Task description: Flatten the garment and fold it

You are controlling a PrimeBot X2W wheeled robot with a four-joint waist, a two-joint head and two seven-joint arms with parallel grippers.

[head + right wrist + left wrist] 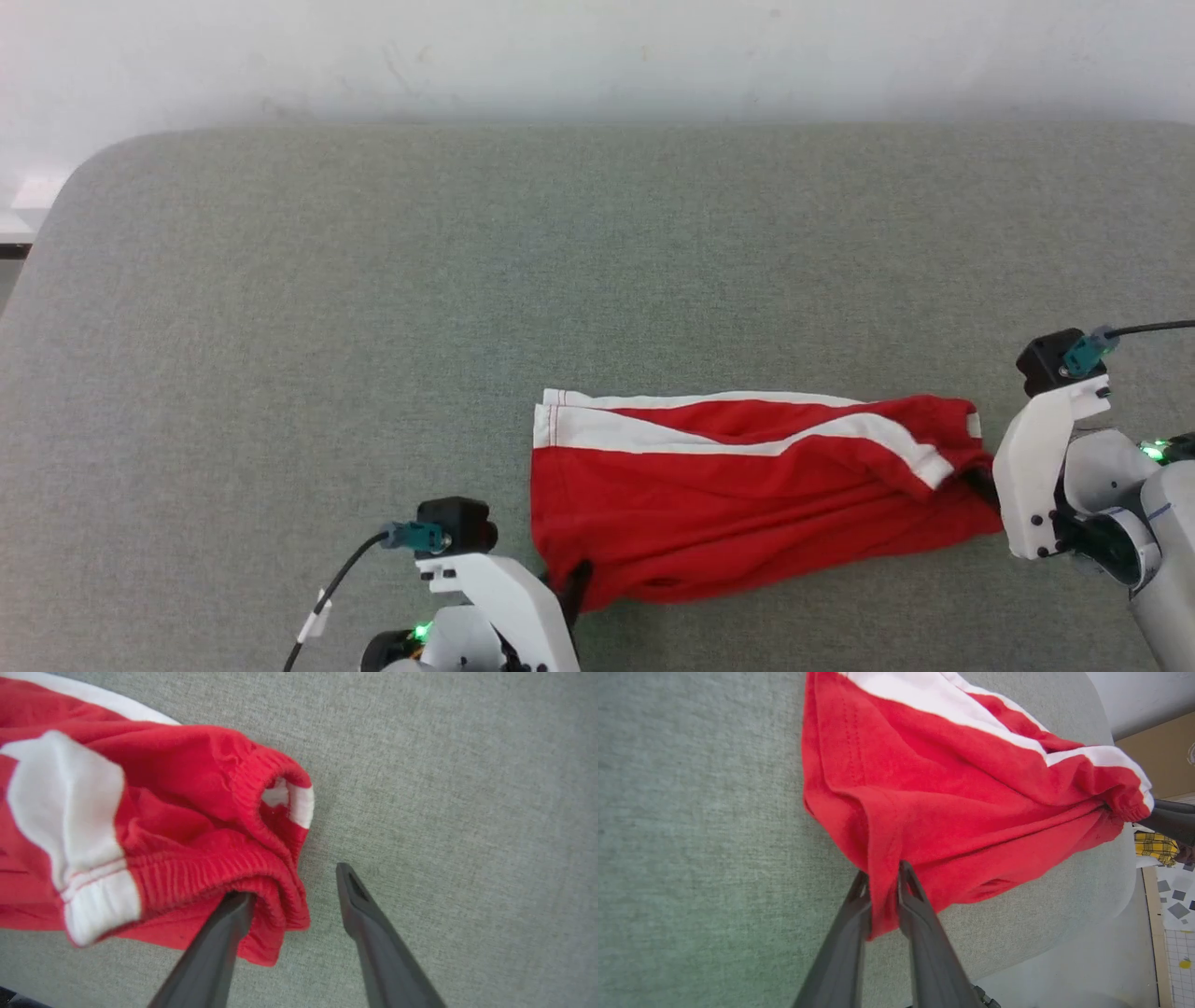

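The garment [747, 495] lies along the near middle of the table, red with a broad white stripe [691, 434] and a white-stitched hem at its left end. My left gripper [571, 586] is at its near left corner. In the left wrist view the left gripper [881, 879] is shut on a fold of the garment [952, 788], red cloth pinched between its fingers. My right gripper [980, 483] is at the elastic waistband end. In the right wrist view it [290, 883] stands open: one fingertip [236, 905] is tucked under the waistband [261, 858], the other is bare above the table.
The grey-green padded table [373, 280] has rounded corners and a pale wall behind it, with wide bare surface to the left and beyond the garment. In the left wrist view the table edge drops to the floor, where a yellow plaid cloth [1155, 845] lies.
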